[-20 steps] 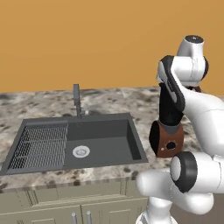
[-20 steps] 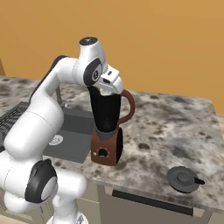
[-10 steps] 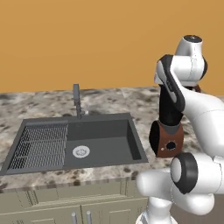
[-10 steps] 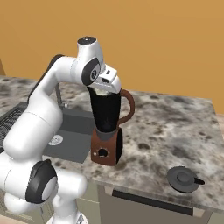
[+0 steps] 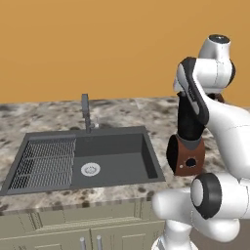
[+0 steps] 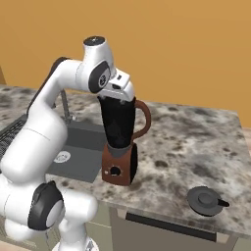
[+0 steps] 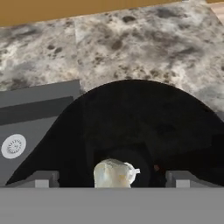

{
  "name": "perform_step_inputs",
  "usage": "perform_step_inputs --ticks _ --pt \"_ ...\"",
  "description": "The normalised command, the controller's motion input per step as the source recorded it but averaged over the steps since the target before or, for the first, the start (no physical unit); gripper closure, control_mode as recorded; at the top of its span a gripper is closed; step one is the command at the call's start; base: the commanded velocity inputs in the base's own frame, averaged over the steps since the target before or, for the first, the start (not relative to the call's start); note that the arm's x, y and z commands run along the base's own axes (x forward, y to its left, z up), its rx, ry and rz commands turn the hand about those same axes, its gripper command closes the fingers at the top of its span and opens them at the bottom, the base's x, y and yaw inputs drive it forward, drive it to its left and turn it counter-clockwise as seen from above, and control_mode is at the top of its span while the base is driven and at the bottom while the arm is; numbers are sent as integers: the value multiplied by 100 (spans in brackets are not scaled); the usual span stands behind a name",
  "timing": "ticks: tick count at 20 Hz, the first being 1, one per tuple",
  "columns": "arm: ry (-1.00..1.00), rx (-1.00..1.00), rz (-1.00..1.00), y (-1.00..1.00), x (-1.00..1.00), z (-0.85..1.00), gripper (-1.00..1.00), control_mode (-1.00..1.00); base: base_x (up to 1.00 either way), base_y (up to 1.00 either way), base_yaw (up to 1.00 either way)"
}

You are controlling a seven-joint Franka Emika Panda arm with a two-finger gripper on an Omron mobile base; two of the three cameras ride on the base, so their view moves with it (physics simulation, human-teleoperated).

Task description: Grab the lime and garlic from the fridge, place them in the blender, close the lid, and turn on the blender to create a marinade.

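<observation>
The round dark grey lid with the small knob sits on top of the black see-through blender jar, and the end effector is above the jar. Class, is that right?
Not quite. The round dark grey lid with the small knob lies on the speckled stone counter, right of the black see-through blender jar, as the right base view shows. The end effector is indeed above the jar.

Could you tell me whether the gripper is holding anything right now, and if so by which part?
Nothing is held: the gripper is open above the blender, and a pale garlic-like lump lies loose below its fingertips, inside the jar.
</observation>
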Motion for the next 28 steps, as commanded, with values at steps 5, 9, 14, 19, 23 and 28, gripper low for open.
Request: perform_step_inputs --ticks 5,9,14,19,23,28 --pt "-16 0 0 0 -85 54 -100 -100 0 0 0" --pt "-12 0 0 6 -100 7 -100 -100 0 0 0" --pt "-2 0 1 33 -100 -37 -100 -100 0 0 0" --pt "0 0 1 56 -98 -52 -100 -100 0 0 0" --pt "5 0 0 46 -61 -56 -100 -100 0 0 0" --pt "8 0 2 24 -5 -30 -100 -100 0 0 0"
